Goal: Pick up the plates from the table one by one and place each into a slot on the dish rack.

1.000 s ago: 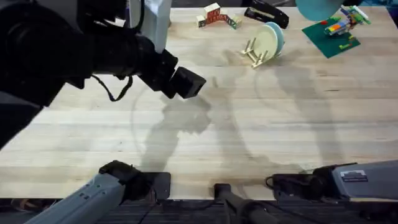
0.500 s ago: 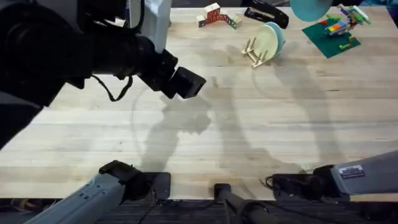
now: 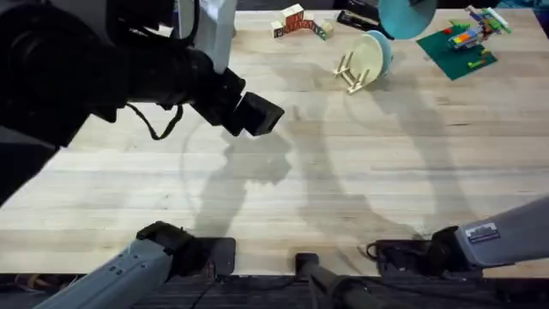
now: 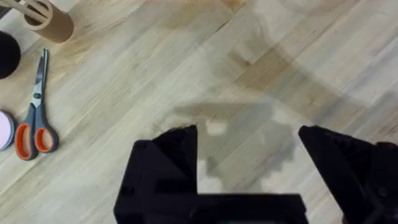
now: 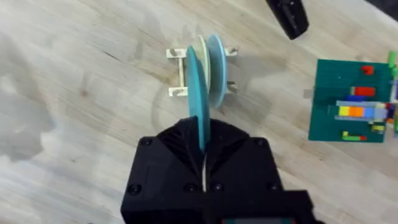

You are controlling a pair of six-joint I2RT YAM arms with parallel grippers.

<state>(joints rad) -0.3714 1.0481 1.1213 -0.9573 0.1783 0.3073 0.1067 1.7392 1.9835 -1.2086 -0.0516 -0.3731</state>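
Right gripper: clamped edge-on to the turquoise plate, held upright above the dish rack, where a cream plate and a pale blue plate already stand. Left gripper: jaws wide, empty, over bare table. Best handling, as judged: keep the plate vertical, line its edge with a free gap between pegs, lower slowly, release only once seated.

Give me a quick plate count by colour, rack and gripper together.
Cream-yellow plate, standing in the dish rack: 1
Sky-blue plate, in the rack beside it: 1
Turquoise plate, held on edge by the right gripper: 1
Total: 3
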